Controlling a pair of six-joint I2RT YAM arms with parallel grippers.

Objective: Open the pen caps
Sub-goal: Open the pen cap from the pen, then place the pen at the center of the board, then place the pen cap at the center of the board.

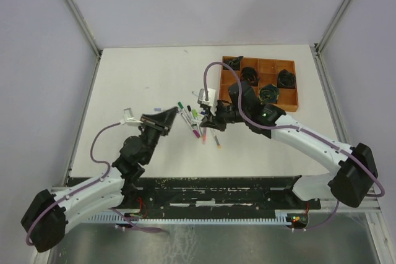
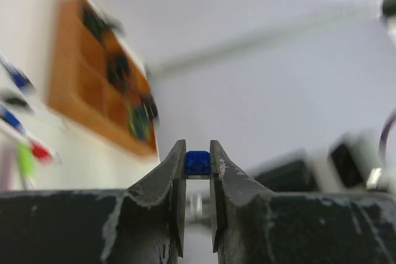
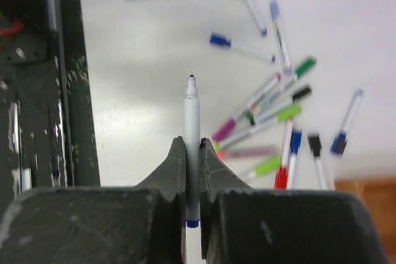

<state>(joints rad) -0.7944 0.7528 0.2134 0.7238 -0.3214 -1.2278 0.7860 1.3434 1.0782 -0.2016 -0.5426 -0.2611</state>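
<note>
My left gripper [image 2: 198, 144] is shut on a small blue pen cap [image 2: 198, 164], pinched between its fingertips. My right gripper [image 3: 192, 143] is shut on a slim grey-white pen [image 3: 192, 115] with a blue rear end; its bare dark tip points away from the jaws with no cap on it. In the top view the left gripper [image 1: 175, 117] and the right gripper [image 1: 207, 115] face each other a short way apart over the table's middle. Several capped pens [image 3: 278, 115] lie scattered on the white table, also seen below the grippers as a pile of pens [image 1: 198, 129].
A brown compartment tray [image 1: 291, 104] stands at the back right, with black objects in some of its compartments. A black rail [image 1: 216, 191] runs along the near table edge between the arm bases. Walls enclose the table on three sides.
</note>
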